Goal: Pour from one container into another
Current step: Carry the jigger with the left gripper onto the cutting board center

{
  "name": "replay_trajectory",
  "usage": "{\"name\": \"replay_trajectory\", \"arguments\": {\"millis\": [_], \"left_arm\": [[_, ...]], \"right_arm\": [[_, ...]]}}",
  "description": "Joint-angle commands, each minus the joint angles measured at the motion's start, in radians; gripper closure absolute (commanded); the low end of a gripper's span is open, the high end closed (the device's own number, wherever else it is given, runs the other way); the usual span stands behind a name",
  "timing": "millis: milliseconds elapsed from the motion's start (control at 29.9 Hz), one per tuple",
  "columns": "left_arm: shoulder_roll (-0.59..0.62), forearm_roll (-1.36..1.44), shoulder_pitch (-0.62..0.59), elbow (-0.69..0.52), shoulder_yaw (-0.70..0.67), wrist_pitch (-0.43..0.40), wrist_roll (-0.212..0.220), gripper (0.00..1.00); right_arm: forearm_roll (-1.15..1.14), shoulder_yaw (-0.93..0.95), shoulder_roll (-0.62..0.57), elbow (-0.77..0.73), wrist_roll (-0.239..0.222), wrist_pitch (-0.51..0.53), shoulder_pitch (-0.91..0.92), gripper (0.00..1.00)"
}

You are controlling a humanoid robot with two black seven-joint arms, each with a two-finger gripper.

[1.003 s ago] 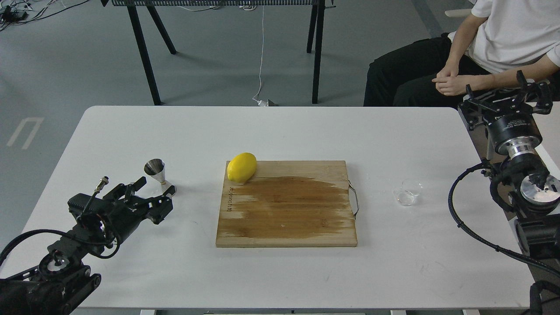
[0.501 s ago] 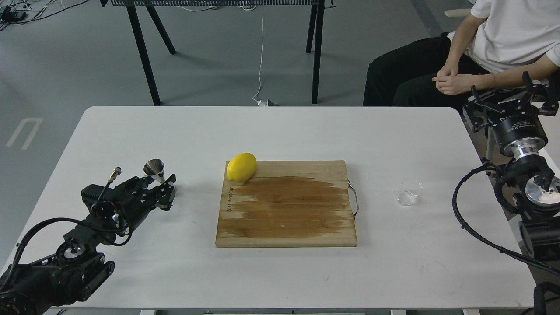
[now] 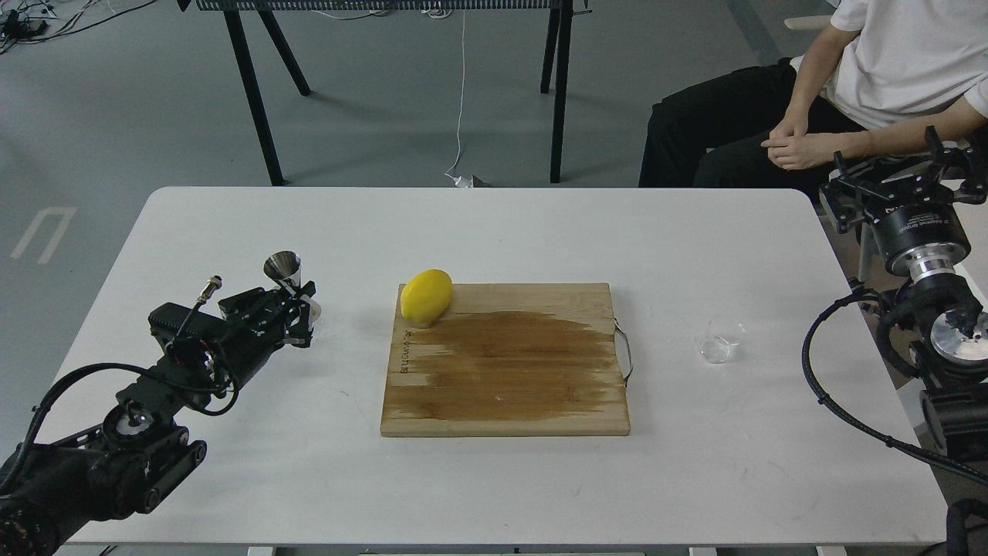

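Note:
The steel jigger (image 3: 283, 268) is at the table's left, tilted slightly, its upper cone showing above my left gripper (image 3: 302, 310). That gripper is shut on the jigger's lower half, which its fingers hide. The small clear glass cup (image 3: 719, 339) stands upright on the white table to the right of the cutting board, with nothing touching it. My right gripper (image 3: 895, 176) hovers off the table's far right corner, well behind and to the right of the cup. It is open with nothing between its fingers.
A wooden cutting board (image 3: 505, 363) with a wet patch lies mid-table, and a yellow lemon (image 3: 426, 296) sits on its far left corner. A seated person (image 3: 841, 85) is behind the table's right corner, close to my right arm.
My left gripper moved forward, closed on the jigger and raised it a little up and away. The right arm drifted slightly right. The cup, board and lemon stayed put.

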Motion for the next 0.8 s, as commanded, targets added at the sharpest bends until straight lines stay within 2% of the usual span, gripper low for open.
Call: {"name": "replay_trajectory", "arguments": {"millis": [0,100,201,301,401,535,635,769], "left_arm": [[0.051,0.002,-0.043,-0.15,0.006,0.0,0.002,0.92],[0.076,0.017,-0.087,-0.28,0.008,0.0,0.006,0.92],[0.067,0.067,-0.119,-0.397,0.018,-0.085,0.02,0.92],[0.023,0.067,-0.133,-0.452,0.056,-0.154,0.048,0.92],[-0.06,0.067,-0.135,-0.452,0.075,-0.188,0.048,0.92],[-0.123,0.067,-0.138,-0.437,0.176,-0.246,0.049,0.93],[-0.192,0.067,-0.155,-0.388,0.244,-0.251,0.052,0.93],[-0.255,0.067,-0.152,-0.305,0.258,-0.251,0.054,0.93]], "right_arm": [[0.0,-0.001,-0.008,0.0,0.0,0.0,0.0,0.0],[0.0,-0.001,-0.015,0.0,-0.002,0.0,-0.002,0.0],[0.0,0.001,-0.02,0.0,-0.002,0.0,-0.012,0.0],[0.0,-0.001,-0.031,0.0,0.0,0.0,-0.017,0.0],[0.0,0.003,-0.045,0.0,0.0,0.0,-0.028,0.0],[0.001,0.004,-0.057,0.0,0.0,0.0,-0.029,0.0],[0.001,0.004,-0.057,0.0,0.0,0.0,-0.029,0.0],[0.001,0.004,-0.057,0.0,0.0,0.0,-0.034,0.0]]}}
